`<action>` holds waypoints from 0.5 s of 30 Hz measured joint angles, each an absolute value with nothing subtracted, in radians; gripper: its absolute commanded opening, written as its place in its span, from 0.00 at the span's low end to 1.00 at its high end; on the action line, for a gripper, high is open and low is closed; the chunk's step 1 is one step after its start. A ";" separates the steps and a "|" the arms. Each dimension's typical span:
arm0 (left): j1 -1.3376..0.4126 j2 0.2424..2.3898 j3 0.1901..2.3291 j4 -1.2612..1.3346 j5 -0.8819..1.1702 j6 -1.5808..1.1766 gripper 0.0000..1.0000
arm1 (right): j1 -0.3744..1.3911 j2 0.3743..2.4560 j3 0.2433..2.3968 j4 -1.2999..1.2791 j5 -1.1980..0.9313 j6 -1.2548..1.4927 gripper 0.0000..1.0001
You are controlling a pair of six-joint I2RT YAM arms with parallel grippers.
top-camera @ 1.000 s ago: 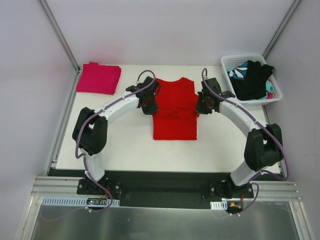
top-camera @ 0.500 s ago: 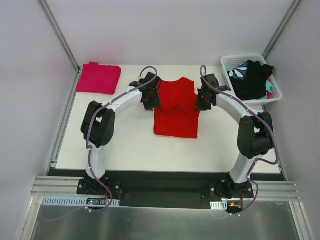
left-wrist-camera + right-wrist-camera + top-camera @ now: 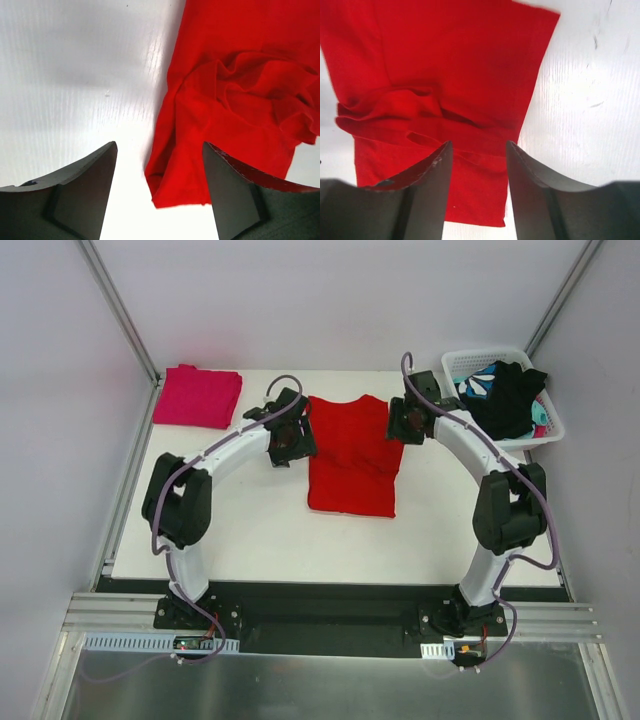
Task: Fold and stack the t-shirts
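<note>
My left gripper [image 3: 160, 150] and right gripper [image 3: 479, 145] are both hovering with jaws wide, gripping nothing, over the side edges of the large bright red cloth t-shirt [image 3: 350, 465]. It is lying rumpled in the middle of the white table [image 3: 250, 530]. Farther off, a folded magenta-pink t-shirt [image 3: 198, 396] is sitting far left. A white plastic basket [image 3: 478, 354] far right is holding black and teal-patterned garments [image 3: 505, 400].

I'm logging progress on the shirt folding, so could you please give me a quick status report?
Left hand open, right hand open, holding nothing. Red t-shirt part-folded mid-table, rumpled. Pink t-shirt folded, far left corner. Nothing in the way.
</note>
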State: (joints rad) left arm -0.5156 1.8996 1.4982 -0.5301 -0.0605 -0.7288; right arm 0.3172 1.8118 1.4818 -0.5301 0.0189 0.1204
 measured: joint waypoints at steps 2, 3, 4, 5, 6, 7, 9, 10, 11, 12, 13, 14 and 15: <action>-0.516 1.853 1.472 -0.529 -0.061 -0.733 0.68 | 0.317 1.811 1.518 -0.530 0.021 0.113 0.50; -0.516 1.830 1.459 -0.529 -0.061 -0.736 0.68 | 0.317 1.811 1.531 -0.527 0.021 0.111 0.50; -0.517 1.809 1.449 -0.529 -0.062 -0.739 0.68 | 0.316 1.808 1.538 -0.524 0.021 0.109 0.49; -0.518 1.790 1.439 -0.528 -0.062 -0.741 0.67 | 0.316 1.803 1.538 -0.521 0.019 0.108 0.45; -0.518 1.777 1.432 -0.528 -0.062 -0.743 0.66 | 0.316 1.797 1.538 -0.524 0.018 0.107 0.39; -0.520 1.765 1.426 -0.527 -0.062 -0.743 0.66 | 0.316 1.791 1.536 -0.524 0.012 0.106 0.33; -0.532 1.747 1.412 -0.515 -0.064 -0.743 0.65 | 0.316 1.777 1.525 -0.521 -0.003 0.104 0.25; -0.538 1.745 1.408 -0.508 -0.065 -0.744 0.64 | 0.316 1.770 1.514 -0.517 -0.010 0.105 0.24; -0.548 1.744 1.400 -0.498 -0.065 -0.744 0.64 | 0.317 1.760 1.494 -0.511 -0.016 0.113 0.22; -0.553 1.744 1.389 -0.489 -0.066 -0.744 0.64 | 0.318 1.756 1.478 -0.511 -0.020 0.115 0.20; -0.558 1.744 1.373 -0.481 -0.070 -0.744 0.64 | 0.321 1.755 1.464 -0.509 -0.023 0.118 0.16; -0.564 1.744 1.354 -0.477 -0.076 -0.746 0.64 | 0.324 1.755 1.440 -0.503 -0.024 0.122 0.14; -0.567 1.744 1.338 -0.476 -0.081 -0.748 0.64 | 0.328 1.756 1.423 -0.503 -0.025 0.125 0.10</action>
State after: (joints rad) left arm -0.5671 1.7443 1.3376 -0.4759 -0.0807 -0.7479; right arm 0.3279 1.7557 1.4235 -0.5026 -0.0246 0.1246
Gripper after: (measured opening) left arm 0.645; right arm 0.175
